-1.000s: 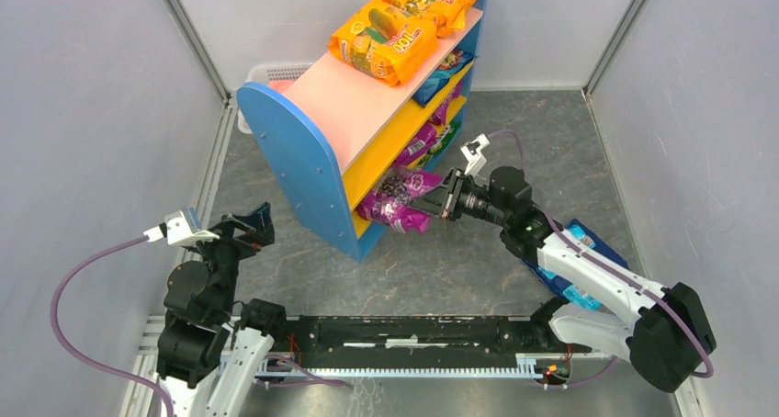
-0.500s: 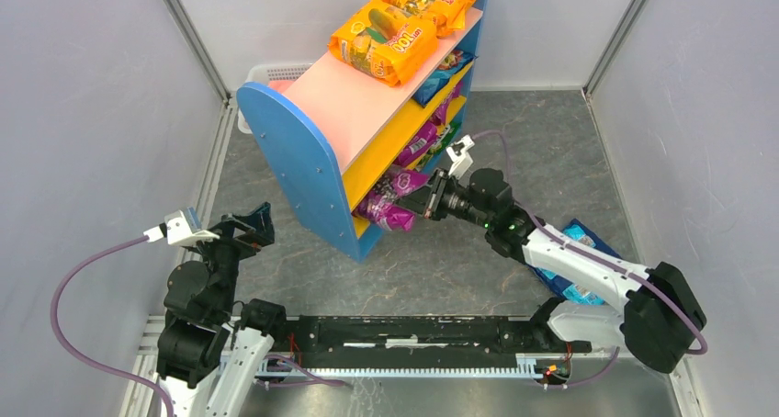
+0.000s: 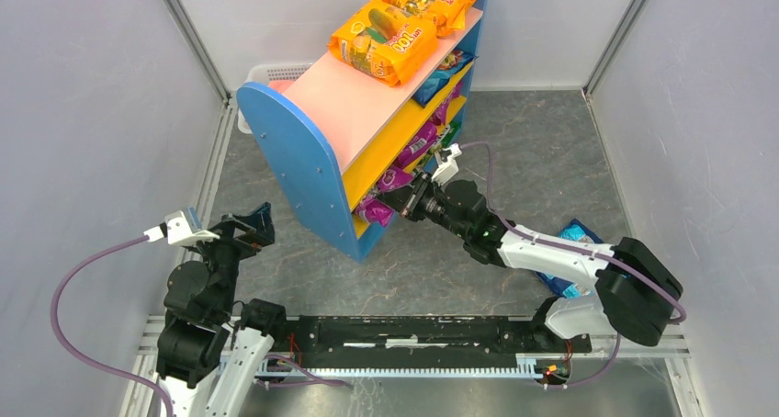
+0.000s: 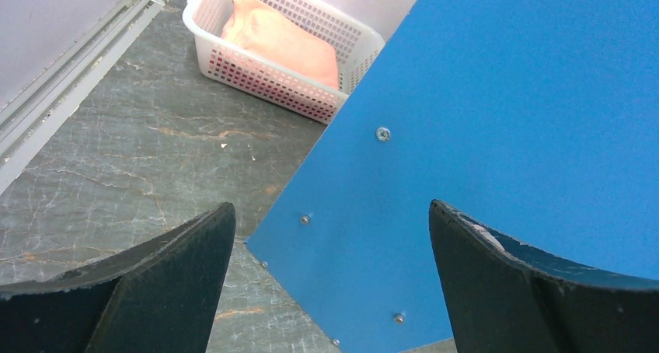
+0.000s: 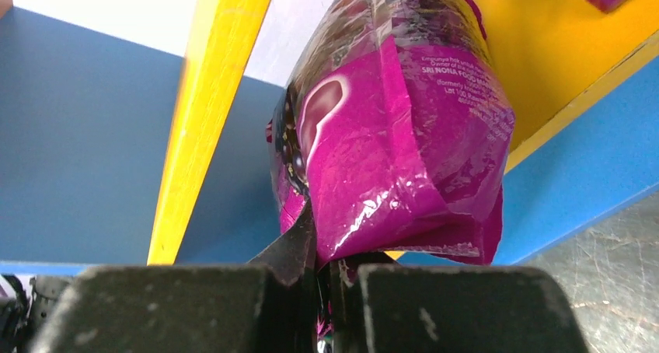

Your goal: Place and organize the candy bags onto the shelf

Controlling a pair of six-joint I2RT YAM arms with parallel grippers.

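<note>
The shelf has blue side panels, a pink top and yellow inner boards. Two orange candy bags lie on its pink top; purple, blue and green bags sit on the inner shelves. My right gripper is shut on the edge of a purple candy bag and holds it in the bottom compartment, over the lower yellow board. A blue candy bag lies on the floor, partly hidden under my right arm. My left gripper is open and empty, facing the shelf's blue side panel.
A white slatted basket with an orange packet inside stands behind the shelf at the back left. Grey walls close in both sides. A black rail runs along the near edge between the arm bases.
My right arm has pushed the purple bag leftward, deeper into the bottom compartment of the shelf. The left arm has not moved.
</note>
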